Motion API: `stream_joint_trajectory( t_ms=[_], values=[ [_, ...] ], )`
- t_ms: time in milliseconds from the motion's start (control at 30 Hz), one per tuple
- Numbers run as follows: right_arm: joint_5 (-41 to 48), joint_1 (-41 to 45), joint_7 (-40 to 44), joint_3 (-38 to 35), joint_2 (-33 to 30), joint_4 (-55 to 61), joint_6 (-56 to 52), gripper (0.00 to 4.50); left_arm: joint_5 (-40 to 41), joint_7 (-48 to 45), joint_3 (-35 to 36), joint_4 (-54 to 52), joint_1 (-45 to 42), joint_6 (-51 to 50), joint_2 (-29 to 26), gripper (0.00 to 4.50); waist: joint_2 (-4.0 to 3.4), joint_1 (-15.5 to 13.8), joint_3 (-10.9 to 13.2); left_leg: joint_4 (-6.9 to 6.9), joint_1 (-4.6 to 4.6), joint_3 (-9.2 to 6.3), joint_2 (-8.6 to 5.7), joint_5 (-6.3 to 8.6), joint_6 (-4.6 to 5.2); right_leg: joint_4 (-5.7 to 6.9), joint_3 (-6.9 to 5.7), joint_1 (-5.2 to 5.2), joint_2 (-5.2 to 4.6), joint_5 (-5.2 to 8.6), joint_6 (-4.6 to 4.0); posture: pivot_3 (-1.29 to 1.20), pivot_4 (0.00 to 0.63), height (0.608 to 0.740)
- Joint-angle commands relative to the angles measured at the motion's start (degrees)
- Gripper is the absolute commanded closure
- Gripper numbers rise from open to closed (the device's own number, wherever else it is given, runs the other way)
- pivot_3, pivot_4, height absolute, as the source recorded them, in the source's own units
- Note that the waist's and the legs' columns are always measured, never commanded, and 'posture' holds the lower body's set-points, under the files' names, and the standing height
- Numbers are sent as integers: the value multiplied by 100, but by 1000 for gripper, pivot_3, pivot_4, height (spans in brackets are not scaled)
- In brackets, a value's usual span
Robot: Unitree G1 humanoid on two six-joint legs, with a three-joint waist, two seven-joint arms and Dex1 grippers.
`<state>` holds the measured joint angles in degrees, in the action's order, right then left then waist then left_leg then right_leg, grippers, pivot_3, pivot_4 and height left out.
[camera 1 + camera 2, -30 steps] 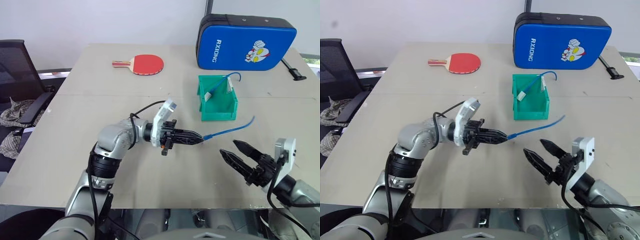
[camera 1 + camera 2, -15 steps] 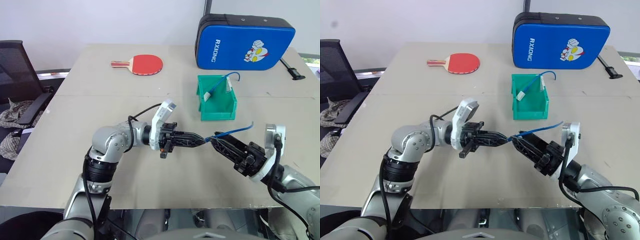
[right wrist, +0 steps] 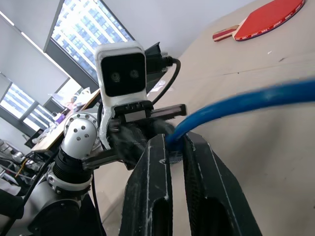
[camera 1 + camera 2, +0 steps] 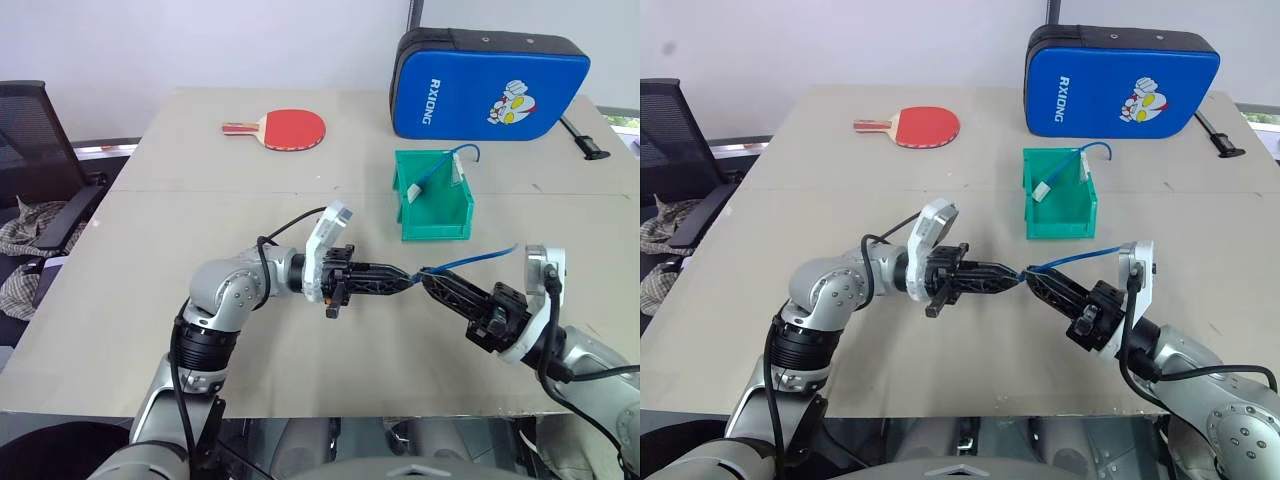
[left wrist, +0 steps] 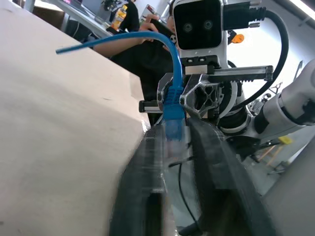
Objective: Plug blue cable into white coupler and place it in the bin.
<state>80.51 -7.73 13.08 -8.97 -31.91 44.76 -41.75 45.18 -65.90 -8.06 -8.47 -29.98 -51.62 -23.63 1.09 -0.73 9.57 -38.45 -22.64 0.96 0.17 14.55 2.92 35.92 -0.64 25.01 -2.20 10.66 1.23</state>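
1. Beige table fills my head view, with a white wall behind it and a black chair off the robot's left side.
2. At the far edge I see a red paddle and a big blue case.
3. Between the case and my arms stands the bin, green and boxy, with another blue cable and a small white piece inside it.
4. My left gripper lies level above the table and points toward the right arm.
5. Its fingers stand slightly apart, with the cable's plug end between them near the tips; I cannot tell whether they are still pressing it.
6. My right gripper points back at the left one, tip to tip.
7. Its fingers are clamped together on the blue cable just behind the plug.
8. That cable's long axis runs from the meeting fingertips away over the right gripper, rising to a free end in the air beside the right wrist camera.
9. I cannot make out the white coupler at the fingertips.
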Motion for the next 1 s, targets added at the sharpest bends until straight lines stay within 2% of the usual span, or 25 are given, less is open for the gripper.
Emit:
stream_joint_trajectory(
  t_ms=[33,100,333,400,633,800,1000],
  values=[
    [-166,137,145,-72,-52,-22,205,4500,-373,264,263,-236,178,582,-209,1953,0,12,0,0,0,1,0,0,0,0,2,0,1,0,0,0,150,731],
    [-394,152,252,-105,-52,-109,289,4500,-651,465,446,-317,362,959,-405,1017,0,17,0,1,3,5,4,0,0,0,6,1,5,0,0,0,150,731],
    [-921,225,649,-150,39,-578,558,4500,-1899,1334,1260,-422,1361,2639,-1042,1017,0,-2,0,4,3,10,9,1,0,-1,12,3,3,0,-1,0,150,731],
    [-1057,298,738,-58,95,-696,589,4500,-2051,1581,1414,-588,1747,2806,-1077,1017,0,-1,0,4,3,11,9,1,0,-2,12,4,0,0,-1,0,150,731],
    [-1383,428,930,147,273,-852,563,4500,-2583,2551,1378,-850,2746,3178,-676,1017,3,-20,0,5,-2,13,8,1,1,-3,4,6,-41,-1,0,0,150,731],
    [-1458,320,958,116,263,-758,509,4500,-2872,3063,1105,-771,2798,3139,-293,1017,4,-15,-1,4,-2,12,7,1,1,-3,0,6,-42,-1,1,0,150,731],
    [-1411,221,908,20,176,-609,458,4500,-3184,3330,858,-484,2805,3293,-93,1017,4,-2,-1,5,-1,14,7,2,1,-2,1,6,-37,-2,1,0,150,731]
  ],
)
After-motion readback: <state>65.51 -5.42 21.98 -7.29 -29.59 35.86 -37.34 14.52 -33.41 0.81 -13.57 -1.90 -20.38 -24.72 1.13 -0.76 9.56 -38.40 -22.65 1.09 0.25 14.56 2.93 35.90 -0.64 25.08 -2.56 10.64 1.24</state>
